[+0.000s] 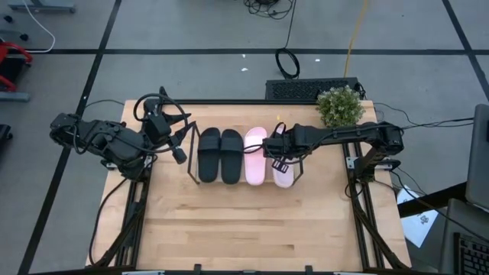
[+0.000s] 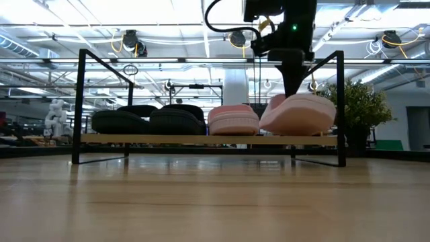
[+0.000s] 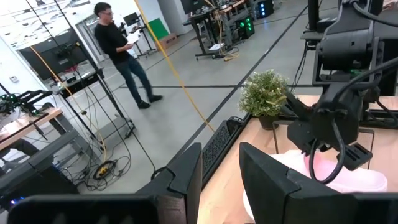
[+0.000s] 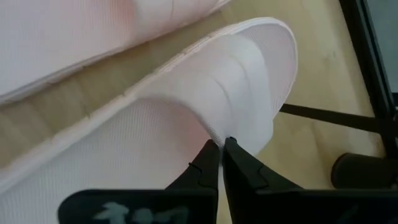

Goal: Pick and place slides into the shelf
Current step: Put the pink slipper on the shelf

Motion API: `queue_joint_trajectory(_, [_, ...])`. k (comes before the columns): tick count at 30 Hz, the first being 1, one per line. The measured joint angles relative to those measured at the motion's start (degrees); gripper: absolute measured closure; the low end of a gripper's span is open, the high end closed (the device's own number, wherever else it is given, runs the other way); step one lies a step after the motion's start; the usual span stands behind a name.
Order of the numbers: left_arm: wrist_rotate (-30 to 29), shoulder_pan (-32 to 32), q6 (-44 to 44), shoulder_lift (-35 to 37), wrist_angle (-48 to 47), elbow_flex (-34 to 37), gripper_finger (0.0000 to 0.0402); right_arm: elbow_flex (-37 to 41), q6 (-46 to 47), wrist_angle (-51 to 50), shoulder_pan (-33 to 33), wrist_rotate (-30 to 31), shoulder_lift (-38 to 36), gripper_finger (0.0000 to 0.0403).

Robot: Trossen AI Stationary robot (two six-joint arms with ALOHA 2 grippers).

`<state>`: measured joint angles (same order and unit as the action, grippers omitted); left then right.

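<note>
Four slides lie side by side in the wire-framed shelf (image 1: 192, 163) (image 2: 201, 140): a black pair (image 1: 220, 155) (image 2: 148, 121) on the left and a pink slide (image 1: 255, 156) (image 2: 233, 119) beside it. The rightmost pink slide (image 1: 284, 173) (image 2: 299, 114) sits tilted. My right gripper (image 1: 276, 157) (image 4: 221, 144) reaches in from the right over it, shut on its strap. My left gripper (image 1: 182, 153) (image 3: 221, 180) hovers open by the shelf's left end, touching nothing. My right gripper pinches the edge of the rightmost pink slide's strap (image 4: 214, 127) between its two fingertips (image 4: 208, 158), coming at it from above. In the low view the slide is tilted, with its underside (image 2: 295, 133) close on the shelf's base; whether it rests there I cannot tell.
A potted plant (image 1: 340, 105) (image 2: 359, 101) (image 3: 264, 93) stands at the table's far right corner, a keyboard (image 1: 306, 90) behind the far edge. The near half of the wooden table (image 1: 244, 229) is bare. A person (image 3: 118, 43) walks in the room beyond.
</note>
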<state>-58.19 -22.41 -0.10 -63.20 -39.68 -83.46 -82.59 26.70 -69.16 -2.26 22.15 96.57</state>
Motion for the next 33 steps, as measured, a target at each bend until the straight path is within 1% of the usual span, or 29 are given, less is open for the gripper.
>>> queue_joint_trajectory(18, [-0.28,-0.01,-0.04,0.0,0.0,0.0,0.0289,0.92,-2.13,4.63,-0.67,0.05,-0.01,0.0403])
queue_joint_trajectory(26, [-0.33,-0.02,-0.07,0.0,0.0,0.0,0.0289,3.92,-1.83,7.26,-0.74,-2.26,-0.09,0.0403])
queue_joint_trajectory(33, [-0.36,0.0,0.22,0.0,0.0,0.0,0.0289,4.22,-1.99,7.54,-0.74,-2.67,-0.09,0.0403])
